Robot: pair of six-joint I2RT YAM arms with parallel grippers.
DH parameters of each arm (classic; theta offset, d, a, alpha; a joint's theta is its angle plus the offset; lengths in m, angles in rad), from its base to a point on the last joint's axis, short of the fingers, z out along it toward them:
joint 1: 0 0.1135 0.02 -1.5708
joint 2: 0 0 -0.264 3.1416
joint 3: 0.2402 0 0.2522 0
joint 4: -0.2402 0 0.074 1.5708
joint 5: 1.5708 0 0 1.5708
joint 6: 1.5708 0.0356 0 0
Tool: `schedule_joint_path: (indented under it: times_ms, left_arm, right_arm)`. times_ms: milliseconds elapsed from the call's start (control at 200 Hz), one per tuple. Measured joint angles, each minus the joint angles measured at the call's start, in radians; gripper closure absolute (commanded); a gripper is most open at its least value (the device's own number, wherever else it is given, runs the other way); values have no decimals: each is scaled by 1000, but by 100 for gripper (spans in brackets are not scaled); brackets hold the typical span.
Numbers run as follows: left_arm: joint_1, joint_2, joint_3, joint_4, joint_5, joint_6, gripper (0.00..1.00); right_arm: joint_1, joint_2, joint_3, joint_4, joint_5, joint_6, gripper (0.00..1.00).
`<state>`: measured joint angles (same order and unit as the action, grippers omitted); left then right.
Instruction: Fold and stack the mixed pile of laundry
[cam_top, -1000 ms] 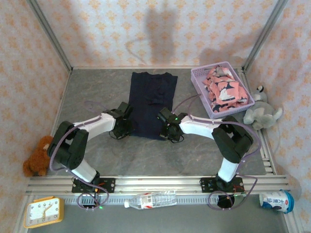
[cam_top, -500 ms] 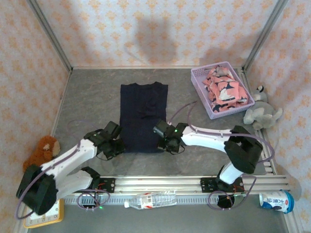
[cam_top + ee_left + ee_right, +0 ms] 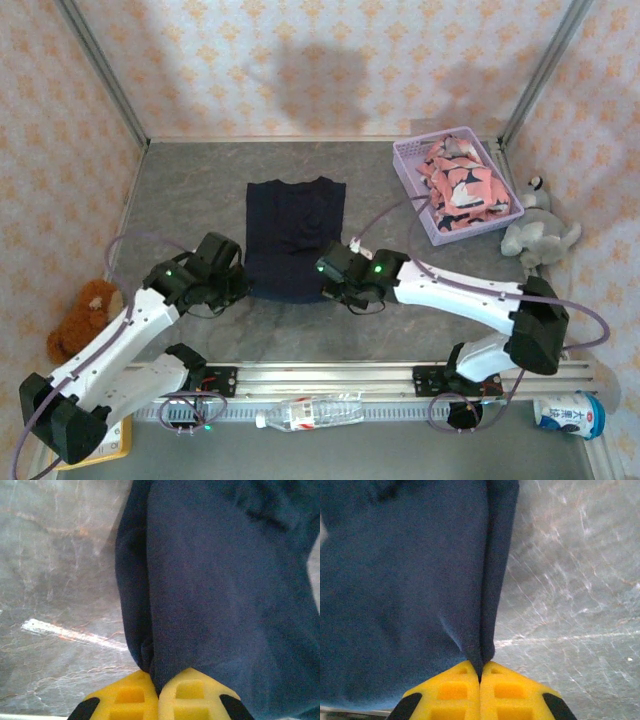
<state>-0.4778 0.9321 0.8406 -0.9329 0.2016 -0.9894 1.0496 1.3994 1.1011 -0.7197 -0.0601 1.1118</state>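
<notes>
Top view: the dark navy cloth [image 3: 295, 235] is at the centre of the grey table [image 3: 190, 190], its near end held up off it by both grippers, collar edge toward 12 o'clock, near hem toward 6 o'clock. The left gripper [image 3: 240, 283] sits at the cloth's 7 o'clock corner and the right gripper [image 3: 325, 275] at its 5 o'clock corner; both corners are covered by the gripper bodies from this angle. Left wrist view: the left gripper [image 3: 156, 685] has its yellow pads pressed together, pinching a fold of the navy cloth [image 3: 215, 605]; the cloth runs off the frame at 12 and 3 o'clock. Right wrist view: the right gripper [image 3: 480, 672] is likewise clamped on a doubled edge of the navy cloth [image 3: 400, 580], which is cut off at 9 and 12 o'clock. The salmon-pink shark-print cloth [image 3: 462, 187] lies crumpled in the lavender basket [image 3: 413, 192], at 2 o'clock from the navy cloth; its lower layers are hidden and its garment type cannot be made out.
</notes>
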Motion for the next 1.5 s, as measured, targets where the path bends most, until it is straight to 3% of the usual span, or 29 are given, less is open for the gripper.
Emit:
schedule_joint_path:
  times_ms: [205,485,676,846,891,936,951,976,996,1031,1051,1136,1231,1356,1501]
  left_arm:
    - [26,125,169,-2,-21,41,100]
    - [119,274,308,13,-14,89,100]
    - [175,375,409,32,0,109,100]
    - [232,546,542,49,-4,128,100]
    - [250,600,573,56,-7,128,100]
    - [271,660,606,68,-8,128,92]
    - [278,680,617,72,-8,129,81]
    - [293,721,642,76,-7,129,53]
    - [305,756,663,78,-6,137,39]
    - [328,825,717,74,0,137,31]
    - [340,864,755,68,2,139,29]
    - [385,1063,969,40,11,164,28]
    - [412,1201,1122,32,24,203,28]
    - [407,1201,1125,14,53,230,28]
    - [385,1078,1001,32,87,248,31]
  right_arm:
    - [-98,-56,30,14,58,-11,100]
    - [-224,26,187,49,56,-105,100]
    - [-338,172,341,62,-18,-177,100]
    - [-437,432,618,53,-105,-254,100]
    - [-461,527,721,47,-135,-278,92]
    - [-483,620,822,39,-158,-296,69]
    - [-490,650,855,38,-166,-300,64]
    - [-501,703,917,31,-175,-311,55]
    - [-512,750,969,28,-187,-318,44]
    - [-527,817,1049,23,-203,-325,25]
    - [-537,861,1101,21,-215,-331,20]
    - [-578,1002,1276,2,-251,-350,18]
    - [-611,1061,1361,-27,-274,-385,18]
    - [-628,1044,1368,-45,-285,-435,21]
    - [-618,966,1266,-57,-289,-499,25]
